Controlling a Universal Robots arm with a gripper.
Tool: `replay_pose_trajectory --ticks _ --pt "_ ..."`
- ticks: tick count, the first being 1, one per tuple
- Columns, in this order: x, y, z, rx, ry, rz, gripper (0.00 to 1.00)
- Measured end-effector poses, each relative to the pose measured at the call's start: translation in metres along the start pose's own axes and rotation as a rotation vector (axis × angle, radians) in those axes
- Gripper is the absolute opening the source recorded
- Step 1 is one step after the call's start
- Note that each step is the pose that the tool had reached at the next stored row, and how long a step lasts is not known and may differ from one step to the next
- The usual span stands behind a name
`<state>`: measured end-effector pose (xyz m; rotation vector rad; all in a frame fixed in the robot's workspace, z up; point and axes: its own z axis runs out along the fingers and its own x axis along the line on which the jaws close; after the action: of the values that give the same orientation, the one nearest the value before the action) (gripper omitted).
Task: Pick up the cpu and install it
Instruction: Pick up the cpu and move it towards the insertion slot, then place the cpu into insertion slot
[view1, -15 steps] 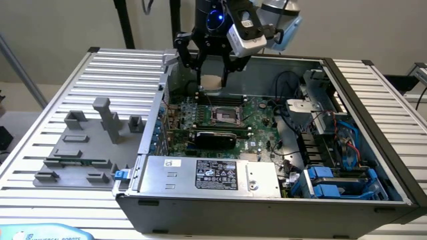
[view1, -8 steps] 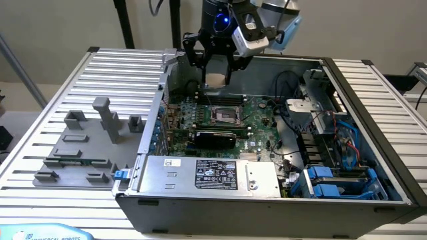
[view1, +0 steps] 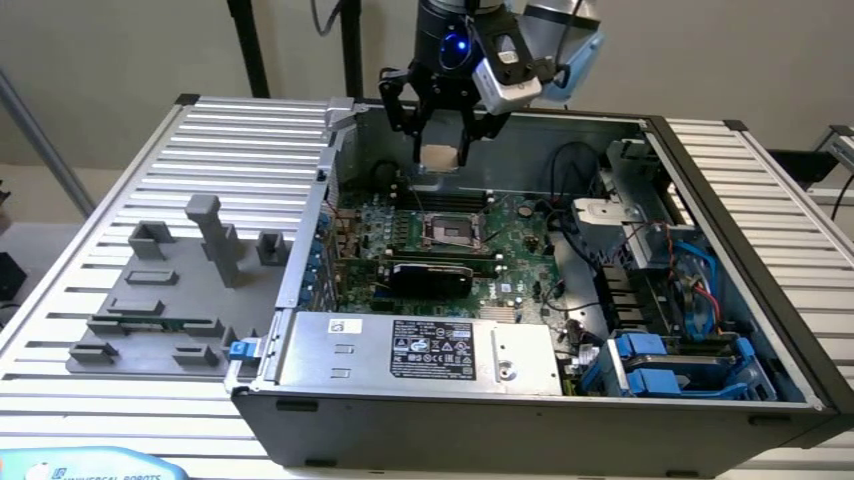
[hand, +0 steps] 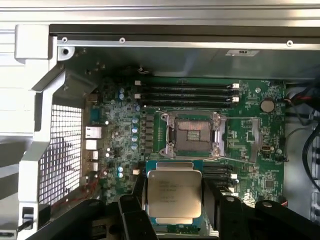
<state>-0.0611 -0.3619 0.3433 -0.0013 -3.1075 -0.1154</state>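
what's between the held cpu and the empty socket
In the exterior view, black memory slots on the green motherboard separate the silver square cpu from the metal-framed socket.

A plain cream wall (view1: 134, 50) stands behind the jaws, evenly lit and without hard shadows. Two black upright poles (view1: 247, 45) rise in front of it, just beside the jaws toward the exterior view's left. Well below the jaws lies the table (view1: 80, 250), a ribbed top of pale metal slats running out on both sides. Farther from the jaws on the exterior view's left, a grey slanted bar (view1: 40, 140) crosses the wall, and a strip of tan floor (view1: 27, 230) shows past the table's edge.
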Motion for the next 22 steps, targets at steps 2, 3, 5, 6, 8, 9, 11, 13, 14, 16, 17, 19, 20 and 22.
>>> replay_pose_trajectory --ticks 2,3,5,6,8,9,11,13,14,16,17,19,20,22 --pt "-0.003 0.0053 0.0036 -0.0007 0.0001 0.000 0.55" --pt "-0.005 0.0080 0.0054 -0.0009 0.0001 0.000 0.55" --pt "-0.008 0.0134 0.0093 -0.0012 0.0000 0.000 0.55" --pt "-0.010 0.0162 0.0113 -0.0012 0.0001 0.000 0.55" --pt "-0.017 0.0212 0.0152 -0.0012 0.0000 0.000 0.55" --pt "-0.021 0.0232 0.0170 -0.0011 0.0000 0.000 0.55" --pt "-0.030 0.0258 0.0205 -0.0010 0.0001 0.000 0.55" --pt "-0.037 0.0259 0.0240 -0.0014 0.0001 0.000 0.55" --pt "-0.038 0.0257 0.0257 -0.0013 0.0000 0.000 0.55" --pt "-0.032 0.0241 0.0485 -0.0012 -0.0359 -0.003 0.55" --pt "-0.032 0.0240 0.0486 -0.0011 -0.0363 -0.003 0.55" --pt "-0.032 0.0240 0.0486 -0.0012 -0.0363 -0.003 0.55" --pt "-0.032 0.0240 0.0486 -0.0012 -0.0363 -0.003 0.55" --pt "-0.032 0.0240 0.0486 -0.0011 -0.0363 -0.003 0.55"
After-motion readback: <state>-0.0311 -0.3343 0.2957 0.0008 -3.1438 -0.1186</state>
